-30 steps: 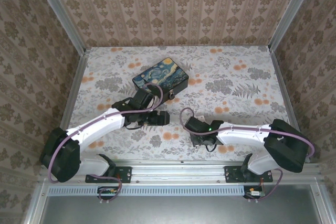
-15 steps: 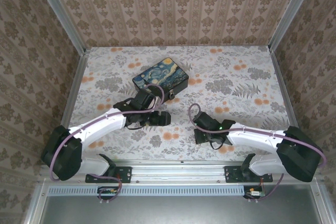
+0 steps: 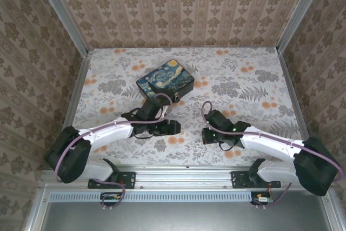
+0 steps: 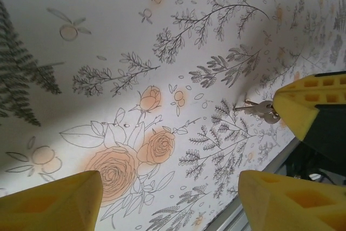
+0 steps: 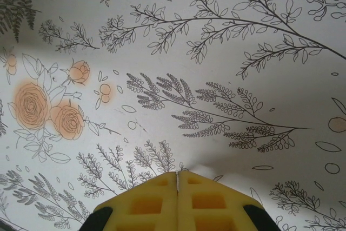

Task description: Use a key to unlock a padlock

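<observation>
Right gripper [image 5: 178,176] is clenched, its two yellow fingers pinching the small silver keys [image 4: 258,107] over the floral table [image 3: 243,87], close to the near edge. Left gripper [image 4: 170,187] hangs just to its left, jaws spread wide and empty. One painted box [image 3: 165,78] lies farther back.

The keys are silver, the table [image 4: 108,31] floral.

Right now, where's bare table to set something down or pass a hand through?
Free: the right side of the table, between the painted box and the right wall; also the strip from box to left wall. Crowded: near middle, where the open left gripper faces the right gripper, shut on the keys, just in front of the box.
</observation>
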You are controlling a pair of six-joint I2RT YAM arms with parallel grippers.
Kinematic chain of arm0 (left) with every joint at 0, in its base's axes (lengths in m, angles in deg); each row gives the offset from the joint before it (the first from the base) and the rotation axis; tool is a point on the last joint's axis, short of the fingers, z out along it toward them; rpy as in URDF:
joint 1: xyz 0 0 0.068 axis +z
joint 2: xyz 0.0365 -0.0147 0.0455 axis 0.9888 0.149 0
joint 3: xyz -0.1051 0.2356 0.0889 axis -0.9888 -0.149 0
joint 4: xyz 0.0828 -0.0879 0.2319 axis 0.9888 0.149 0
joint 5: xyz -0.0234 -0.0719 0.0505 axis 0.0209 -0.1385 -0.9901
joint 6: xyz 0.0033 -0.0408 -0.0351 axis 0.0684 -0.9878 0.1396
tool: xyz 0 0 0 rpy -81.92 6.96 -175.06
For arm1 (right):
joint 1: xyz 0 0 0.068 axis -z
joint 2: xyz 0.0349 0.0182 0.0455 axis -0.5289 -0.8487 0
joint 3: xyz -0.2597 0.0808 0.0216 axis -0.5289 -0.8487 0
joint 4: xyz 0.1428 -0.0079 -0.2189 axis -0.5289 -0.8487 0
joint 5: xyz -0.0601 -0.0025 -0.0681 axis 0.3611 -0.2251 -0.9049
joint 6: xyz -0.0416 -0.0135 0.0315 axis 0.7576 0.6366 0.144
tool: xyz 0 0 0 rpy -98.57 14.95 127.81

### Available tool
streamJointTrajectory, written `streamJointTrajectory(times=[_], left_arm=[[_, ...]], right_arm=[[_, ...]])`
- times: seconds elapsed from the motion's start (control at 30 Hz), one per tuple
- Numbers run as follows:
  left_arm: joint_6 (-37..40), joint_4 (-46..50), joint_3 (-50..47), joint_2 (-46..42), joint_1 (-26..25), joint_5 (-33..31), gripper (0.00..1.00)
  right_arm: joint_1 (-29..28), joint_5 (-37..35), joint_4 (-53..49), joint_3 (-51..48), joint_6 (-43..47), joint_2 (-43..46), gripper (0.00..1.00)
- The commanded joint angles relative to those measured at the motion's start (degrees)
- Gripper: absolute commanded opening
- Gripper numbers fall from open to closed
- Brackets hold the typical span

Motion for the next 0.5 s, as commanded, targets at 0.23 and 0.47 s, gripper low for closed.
streamJointTrajectory(times=[0.23,0.47], left_arm=[[-39.1,-15.5,-5.2,-2.9,1.3,-2.0,0.81],[-52.4,-15.1,-5.3,-3.3,1.9,-2.9,0.82]], right_arm=[[0.3,3.8,4.6,5.0,-5.8,0.7,0.01],[0.1,7.5,13.3,7.2,-9.6,0.9,0.0]])
